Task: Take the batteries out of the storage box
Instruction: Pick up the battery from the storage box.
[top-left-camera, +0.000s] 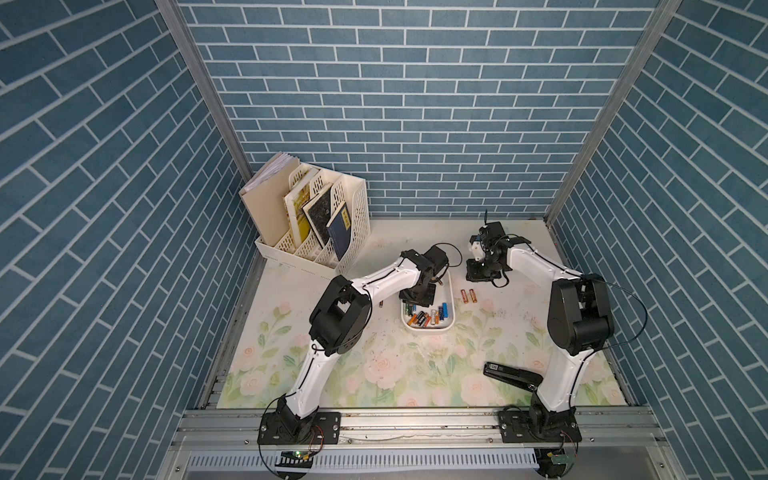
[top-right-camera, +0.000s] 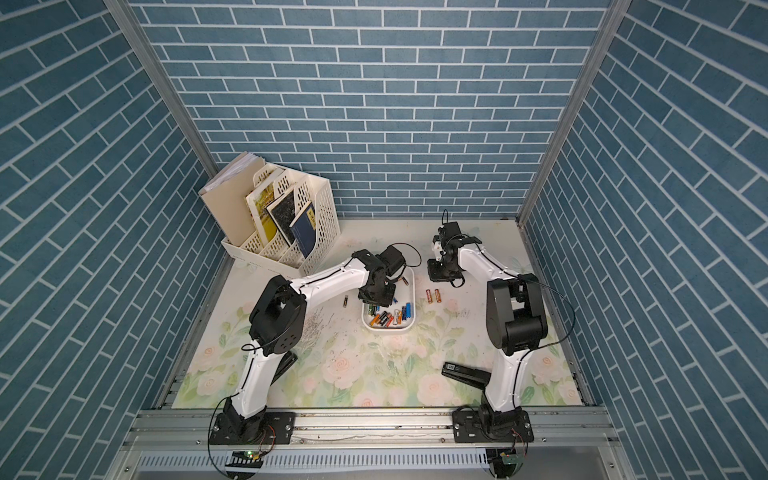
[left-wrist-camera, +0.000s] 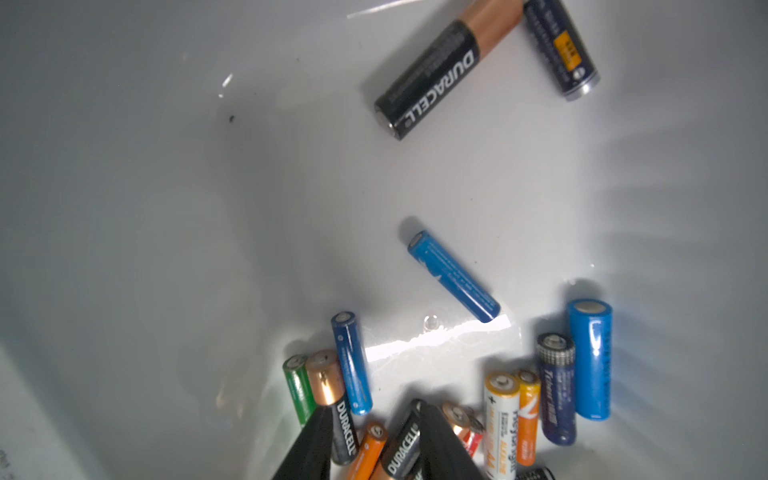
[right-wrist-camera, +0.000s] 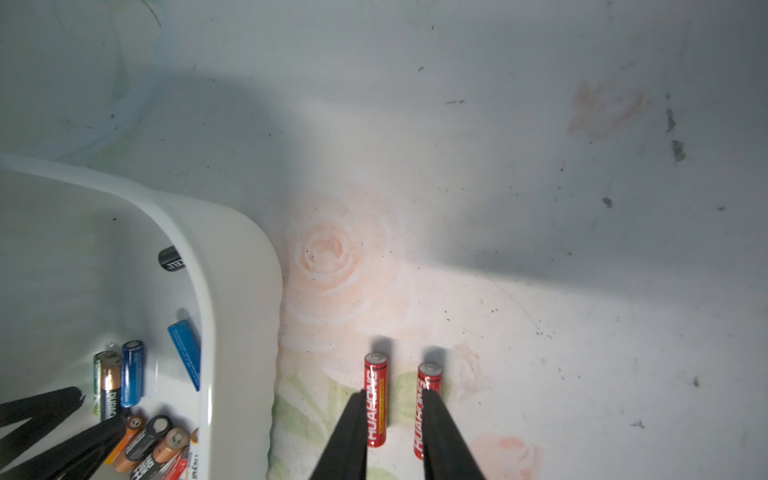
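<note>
Right up front there's a black stapler (top-left-camera: 513, 376) lying on the flowery surface (top-left-camera: 374, 374). Past it, mid-surface, sits the storage box (top-left-camera: 428, 328). Most of the batteries (top-left-camera: 424, 319) are piled in its near end, with a couple more up at the far end. The left gripper (left-wrist-camera: 372, 415) is down in the box, jaws part-open and tips in the pile. A black Duracell (left-wrist-camera: 403, 449) and an orange one lie in the gap, neither clearly pinched. Three are outside the box: a lone battery (top-right-camera: 345, 300) just left of it and two red batteries (right-wrist-camera: 375, 374) side by side on its right. The right gripper (right-wrist-camera: 394, 395) hovers over that pair, jaws narrow and empty, only the right tip over a battery. A file rack (top-left-camera: 320, 216) with books is in the far left corner.
</note>
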